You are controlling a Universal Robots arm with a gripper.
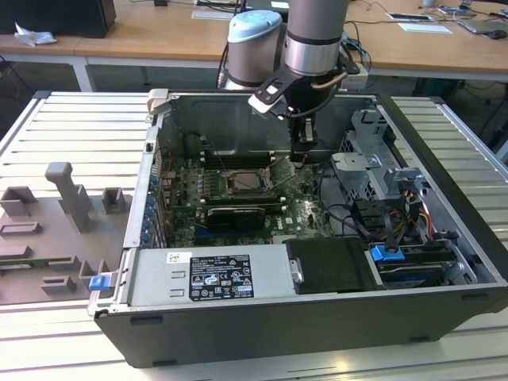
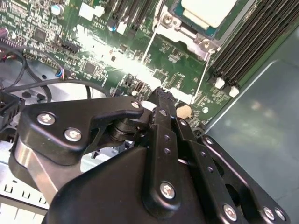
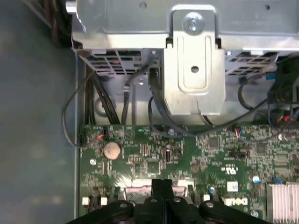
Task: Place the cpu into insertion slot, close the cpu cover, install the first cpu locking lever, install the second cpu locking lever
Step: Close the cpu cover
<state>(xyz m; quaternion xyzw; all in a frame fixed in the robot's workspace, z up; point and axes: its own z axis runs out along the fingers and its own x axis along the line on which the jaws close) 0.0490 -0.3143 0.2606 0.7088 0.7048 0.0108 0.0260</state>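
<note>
My closed, empty claw [image 2: 161,95] hangs by the insertion slot [image 2: 180,30] with the cpu [image 2: 205,9] in it (lever step, I think), and the thin lever [image 2: 148,44] needs a slow push.

Fingers [image 3: 157,189] together over green motherboard [image 3: 210,149]

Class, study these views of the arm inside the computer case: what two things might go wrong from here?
1. The gripper hangs low over the green board near the coin battery; a misjudged descent may strike components.
2. The thin locking lever beside the cpu looks unlatched; it may slip away when pushed.
</note>
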